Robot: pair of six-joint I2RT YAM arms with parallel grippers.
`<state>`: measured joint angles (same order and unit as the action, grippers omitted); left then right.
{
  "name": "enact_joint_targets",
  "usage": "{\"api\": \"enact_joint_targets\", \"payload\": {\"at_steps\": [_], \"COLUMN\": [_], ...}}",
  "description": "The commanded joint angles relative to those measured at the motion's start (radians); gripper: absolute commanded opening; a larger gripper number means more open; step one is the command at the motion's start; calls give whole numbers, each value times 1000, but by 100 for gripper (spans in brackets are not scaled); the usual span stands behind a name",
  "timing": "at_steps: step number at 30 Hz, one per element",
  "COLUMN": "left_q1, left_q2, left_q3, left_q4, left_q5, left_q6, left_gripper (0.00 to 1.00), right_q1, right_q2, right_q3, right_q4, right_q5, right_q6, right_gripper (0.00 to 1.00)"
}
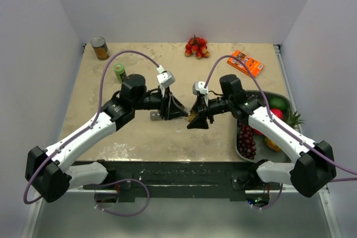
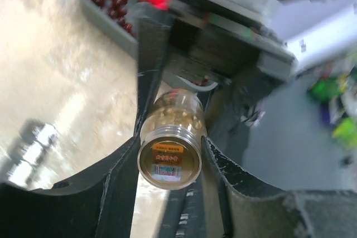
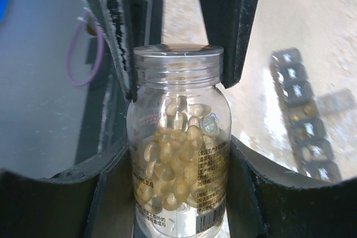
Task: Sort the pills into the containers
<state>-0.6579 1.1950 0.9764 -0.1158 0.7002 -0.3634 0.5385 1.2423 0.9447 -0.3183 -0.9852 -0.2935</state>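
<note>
A clear pill bottle (image 3: 178,154) full of yellow softgel pills is held between both grippers above the table's middle (image 1: 191,116). My right gripper (image 3: 178,185) is shut on the bottle's body. My left gripper (image 2: 170,137) is shut on its capped end (image 2: 169,160), which faces the left wrist camera. The left gripper's fingers (image 3: 114,32) flank the clear cap (image 3: 177,54) in the right wrist view. The grey pill-organiser strip (image 3: 301,118) lies on the table beside the bottle, its compartments in a row. It shows blurred in the left wrist view (image 2: 30,149) and is mostly hidden in the top view (image 1: 154,115).
A dark grey tray (image 1: 262,93) with grapes (image 1: 246,140) and other fruit sits at the right. A green bottle (image 1: 120,72) and a tin can (image 1: 100,48) stand at the back left. Red fruit (image 1: 196,47) and an orange packet (image 1: 245,63) lie at the back.
</note>
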Motion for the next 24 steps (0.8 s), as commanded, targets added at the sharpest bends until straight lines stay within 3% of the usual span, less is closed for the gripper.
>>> {"api": "enact_joint_targets", "payload": {"at_steps": [1,2,3,5,6,7,11,12,13,15,20,24], "left_q1": [-23,-23,-23,-23,-22,-19,-9,-8,-6,4,30,35], "left_q2": [-147,-169,-202,-219,-216,-206,-158,-156,-160,-181,-222,-218], "left_q3": [-137,-169,-203,-274,-284,-283,-245,-240,-242,-249,-255,-214], "left_q4": [224,263,360,435,482,495,518,542,562,612,643,495], "left_q5": [340,340,334,315,300,285,289,291,289,291,265,286], "left_q6": [528,666,711,815,827,825,775,755,727,634,381,377], "left_gripper": [13,9,6,11,31,38,55,67,68,99,100,100], "right_q1": [-2,0,-2,-2,-2,-2,-2,0,0,0,-2,-2], "right_q2": [-15,-12,-9,-6,-6,-4,-7,-7,-7,-9,-10,-10], "right_q3": [-3,-18,-27,-50,-55,-57,-63,-61,-58,-52,-35,-26], "right_q4": [126,146,198,237,261,263,259,245,236,205,160,128], "right_q5": [-185,-225,-242,-266,-277,-274,-262,-257,-245,-236,-205,-198], "right_q6": [123,164,191,246,257,258,238,231,220,188,129,103], "right_gripper": [0,0,0,0,0,0,0,0,0,0,0,0]}}
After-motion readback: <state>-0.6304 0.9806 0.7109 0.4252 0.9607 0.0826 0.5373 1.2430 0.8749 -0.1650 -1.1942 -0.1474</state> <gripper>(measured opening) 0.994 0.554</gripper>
